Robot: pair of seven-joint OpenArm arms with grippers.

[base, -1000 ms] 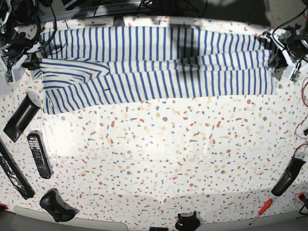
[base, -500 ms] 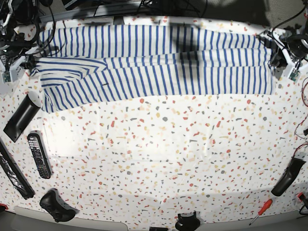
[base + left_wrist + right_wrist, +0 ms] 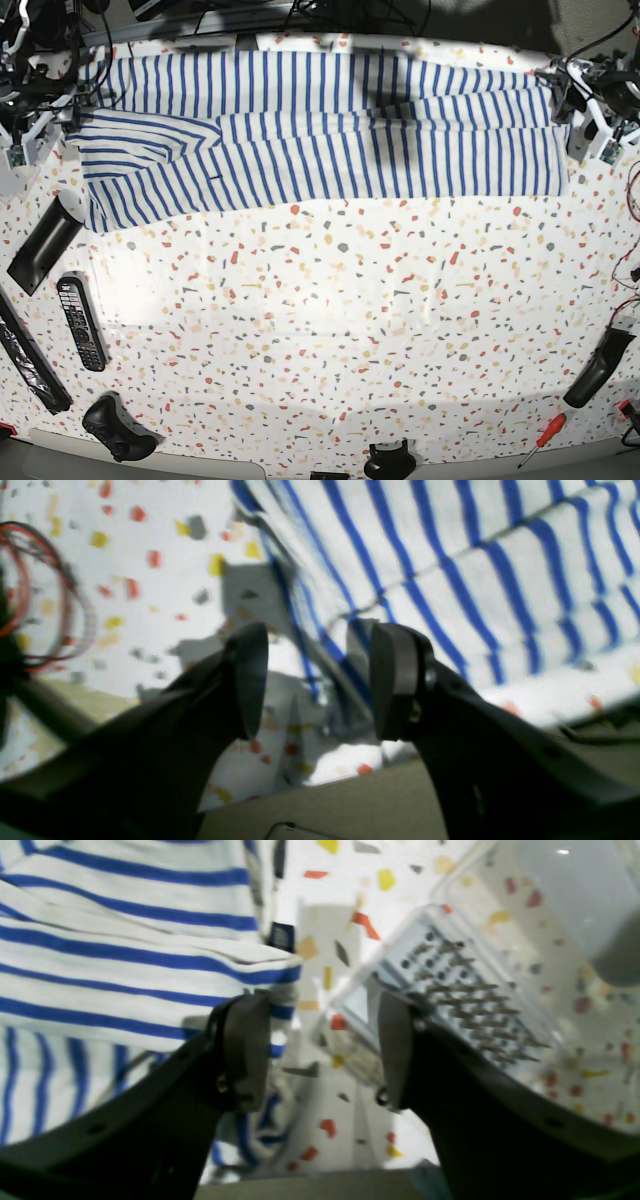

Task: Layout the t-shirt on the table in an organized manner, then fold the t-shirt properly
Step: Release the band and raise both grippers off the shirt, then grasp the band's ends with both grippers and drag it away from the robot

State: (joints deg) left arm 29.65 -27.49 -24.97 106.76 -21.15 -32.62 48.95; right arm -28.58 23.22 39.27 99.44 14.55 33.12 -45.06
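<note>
The white cloth t-shirt with thin blue stripes point(image 3: 320, 130) lies folded into a long band along the far edge of the white speckled terrazzo table point(image 3: 350, 320), reaching almost from one side to the other. In front of it the tabletop is broad open room; only along the near and side edges sit a black remote control point(image 3: 80, 322), a black game controller point(image 3: 118, 428), a red-handled screwdriver point(image 3: 541, 438) and several other black things.

The left gripper point(image 3: 315, 680) hangs over the shirt's end by the table edge, jaws spread wide with nothing between them. The right gripper point(image 3: 320, 1050) stands likewise wide and empty beside the shirt's other end. Only its wrist view shows the small dark label point(image 3: 281, 936) and a clear plastic box of screws just beside the cloth.
</note>
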